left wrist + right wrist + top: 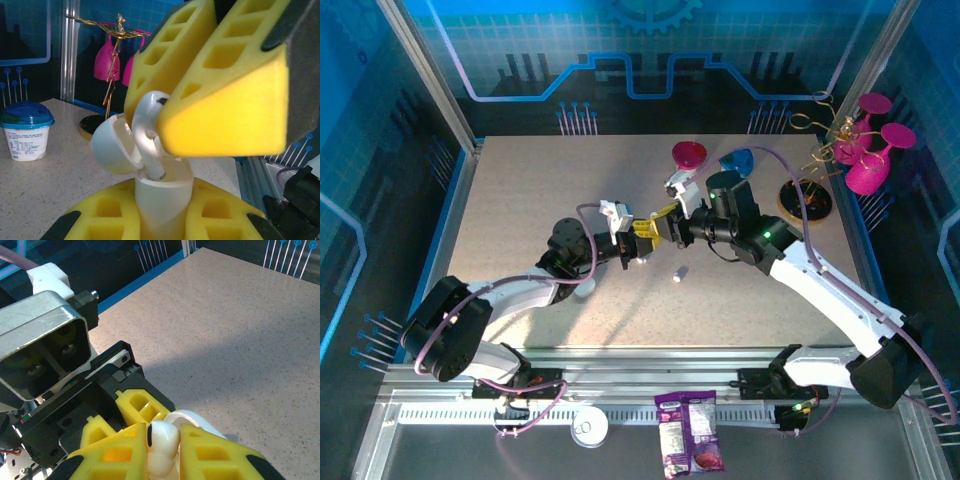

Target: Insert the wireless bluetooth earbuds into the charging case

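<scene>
From above, the left gripper [642, 236] and right gripper [666, 219] meet mid-table, with a loose earbud [677, 273] lying near. Left wrist: its jaws clamp the open case [161, 197], and the held bud [149, 125] has its stem entering. Right wrist: the jaws pinch that bud's head. It looks light, hard and slick, so grip it gently by the head.

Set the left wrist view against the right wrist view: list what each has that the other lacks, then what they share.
Left wrist view: a blue-lidded cup on the table, and a gold stand hung with pink glasses.
Right wrist view: the left arm's metal camera housing, seen from the front.
Shared: the right gripper pinching a white earbud, its stem dipping into the open charging case that the left gripper clamps.
</scene>
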`<state>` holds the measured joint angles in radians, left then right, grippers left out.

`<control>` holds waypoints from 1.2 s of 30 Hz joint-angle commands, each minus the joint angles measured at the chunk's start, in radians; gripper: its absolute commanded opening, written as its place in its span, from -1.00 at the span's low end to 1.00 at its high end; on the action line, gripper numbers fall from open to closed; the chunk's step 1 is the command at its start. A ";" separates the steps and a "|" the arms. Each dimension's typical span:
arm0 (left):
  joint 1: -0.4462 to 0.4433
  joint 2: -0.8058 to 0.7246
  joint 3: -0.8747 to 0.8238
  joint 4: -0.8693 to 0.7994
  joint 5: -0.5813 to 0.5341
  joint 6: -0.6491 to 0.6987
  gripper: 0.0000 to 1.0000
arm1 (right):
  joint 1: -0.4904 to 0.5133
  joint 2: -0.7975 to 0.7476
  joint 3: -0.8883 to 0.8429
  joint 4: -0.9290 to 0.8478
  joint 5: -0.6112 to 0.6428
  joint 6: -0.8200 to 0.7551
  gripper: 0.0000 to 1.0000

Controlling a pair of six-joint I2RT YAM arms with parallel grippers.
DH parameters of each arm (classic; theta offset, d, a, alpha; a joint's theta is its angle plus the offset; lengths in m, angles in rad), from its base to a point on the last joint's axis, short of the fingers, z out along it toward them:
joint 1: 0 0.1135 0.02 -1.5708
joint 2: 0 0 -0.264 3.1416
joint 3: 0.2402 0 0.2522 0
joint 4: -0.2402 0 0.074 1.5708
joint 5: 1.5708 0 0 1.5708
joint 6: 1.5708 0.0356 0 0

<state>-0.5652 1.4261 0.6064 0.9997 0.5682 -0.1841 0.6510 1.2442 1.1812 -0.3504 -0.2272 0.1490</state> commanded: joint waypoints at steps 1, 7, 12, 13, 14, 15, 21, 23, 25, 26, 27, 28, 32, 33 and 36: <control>-0.008 0.008 0.032 0.041 -0.028 -0.012 -1.00 | 0.013 0.010 0.001 0.034 -0.035 0.007 -0.65; -0.007 0.010 0.036 0.036 -0.048 -0.024 -1.00 | 0.013 0.010 -0.005 0.033 -0.043 0.012 -0.65; -0.007 0.007 0.039 0.042 -0.056 -0.036 -1.00 | 0.013 0.014 -0.012 0.030 -0.020 0.012 -0.64; -0.008 0.005 0.039 0.048 -0.057 -0.040 -1.00 | 0.013 0.015 -0.014 0.030 -0.014 0.011 -0.63; -0.007 0.004 0.038 0.051 -0.055 -0.043 -1.00 | 0.013 0.014 -0.017 0.032 -0.008 0.011 -0.63; -0.008 0.004 0.038 0.051 -0.055 -0.044 -1.00 | 0.013 0.016 -0.018 0.034 0.002 0.011 -0.63; -0.008 0.001 0.032 0.048 -0.046 -0.045 -1.00 | 0.013 0.017 0.009 0.021 0.026 0.011 -0.41; -0.007 -0.001 0.027 0.046 -0.047 -0.042 -1.00 | 0.013 0.006 0.016 0.018 0.036 0.011 -0.38; -0.008 -0.003 0.024 0.044 -0.050 -0.039 -1.00 | 0.012 -0.004 0.024 0.010 0.044 0.011 -0.33; -0.007 -0.003 0.022 0.043 -0.050 -0.037 -1.00 | 0.011 -0.011 0.026 0.007 0.044 0.011 -0.32; -0.007 -0.001 0.023 0.043 -0.051 -0.035 -1.00 | 0.011 -0.018 0.027 0.006 0.043 0.011 -0.30; -0.008 0.000 0.023 0.043 -0.051 -0.032 -1.00 | 0.011 -0.025 0.028 0.007 0.039 0.014 -0.28; -0.008 0.011 0.029 0.042 -0.046 -0.028 -1.00 | 0.009 -0.047 0.031 0.013 0.033 0.027 -0.13; -0.008 0.013 0.029 0.044 -0.045 -0.026 -1.00 | 0.008 -0.053 0.029 0.016 0.027 0.030 -0.08; -0.008 0.017 0.027 0.042 -0.047 -0.018 -1.00 | 0.002 -0.072 0.026 0.029 0.015 0.042 0.07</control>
<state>-0.5663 1.4300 0.6155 1.0004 0.5270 -0.2111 0.6533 1.2057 1.1782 -0.3420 -0.1959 0.1761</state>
